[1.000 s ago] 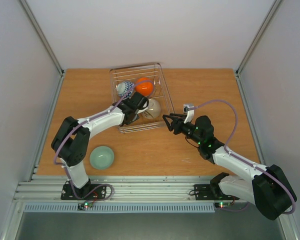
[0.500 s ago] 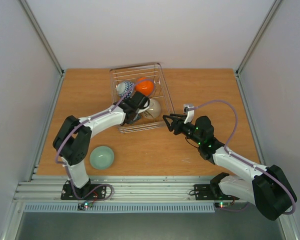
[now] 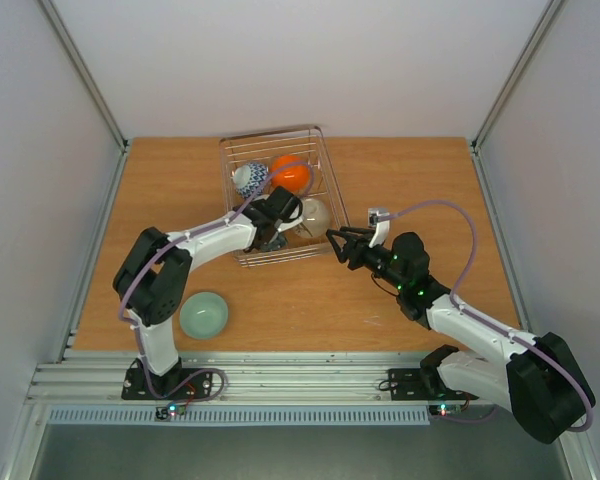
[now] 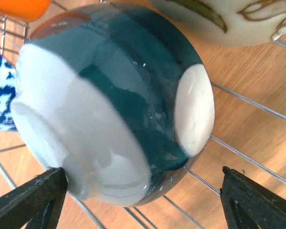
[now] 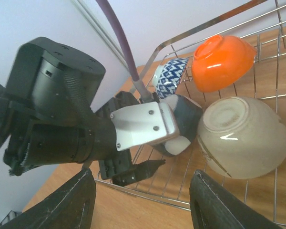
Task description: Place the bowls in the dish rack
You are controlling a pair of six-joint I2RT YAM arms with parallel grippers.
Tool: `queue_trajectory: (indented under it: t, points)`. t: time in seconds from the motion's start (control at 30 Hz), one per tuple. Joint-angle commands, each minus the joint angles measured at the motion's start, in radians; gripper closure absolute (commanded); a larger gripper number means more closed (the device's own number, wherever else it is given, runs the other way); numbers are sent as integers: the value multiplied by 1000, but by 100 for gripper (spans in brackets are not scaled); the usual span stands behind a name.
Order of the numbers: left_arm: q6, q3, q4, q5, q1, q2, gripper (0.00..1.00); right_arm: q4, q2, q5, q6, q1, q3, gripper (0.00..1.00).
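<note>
The dish rack (image 3: 270,134) stands at the back middle of the table. In it lie a blue-patterned bowl (image 3: 246,178), an orange bowl (image 3: 291,174) and a beige bowl (image 3: 314,213). A teal-banded white bowl (image 4: 133,95) lies on its side on the rack wires (image 4: 238,152), foot towards the left wrist camera. My left gripper (image 3: 277,224) straddles it with jaws open; the right finger (image 4: 257,200) stands clear of it. A pale green bowl (image 3: 203,314) sits on the table at the near left. My right gripper (image 3: 338,243) hangs open and empty just right of the rack.
The right wrist view shows the left gripper (image 5: 133,129) over the teal-banded bowl (image 5: 187,119), with the beige bowl (image 5: 240,138) and orange bowl (image 5: 224,62) beside it. Grey walls enclose the table on three sides.
The left jaws have opened wider around the teal-banded bowl, and the left wrist has shifted slightly right inside the rack. The right arm has not moved.
</note>
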Motion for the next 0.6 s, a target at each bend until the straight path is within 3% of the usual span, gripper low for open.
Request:
queue_trajectory:
  t: [0.0,0.33,0.57]
  points:
    - [-12,-30,-76,110,0,67,12,6,-22,13,3,7,-13,46]
    - [-21,-34,-92,156,0,65,12,5,-29,13,3,7,-16,46]
    - [-44,-38,-103,352,0,-49,10,-103,-87,54,-25,6,10,46]
